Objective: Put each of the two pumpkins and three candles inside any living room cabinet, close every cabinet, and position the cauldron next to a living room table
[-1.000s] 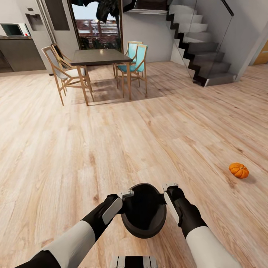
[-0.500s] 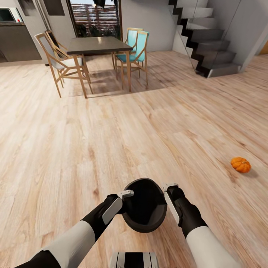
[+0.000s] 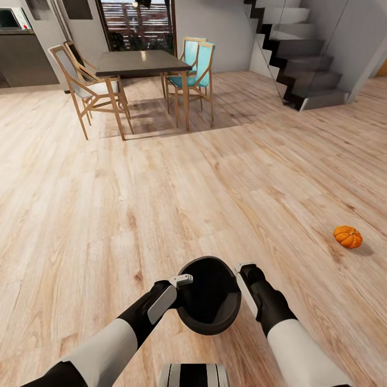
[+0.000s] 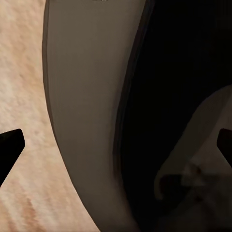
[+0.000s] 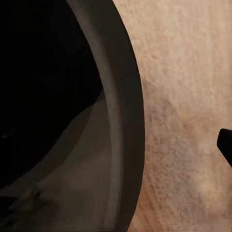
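The black cauldron stands on the floor in front of me, its mouth tipped up, between my two arms. My left gripper is at its left rim and my right gripper at its right rim. In the left wrist view the left gripper has its fingertips wide apart with the cauldron wall between them. In the right wrist view the cauldron rim crosses the picture and one fingertip shows at the edge. One orange pumpkin lies on the floor to the right. Candles and cabinet are out of view.
A dark dining table with wooden chairs and teal chairs stands ahead across open wood floor. A staircase rises at the back right. A grey kitchen counter is at the back left.
The whole view has shifted, so the camera moved: table and stairs sit a little differently. The cauldron stays between my arms, now a little higher in view.
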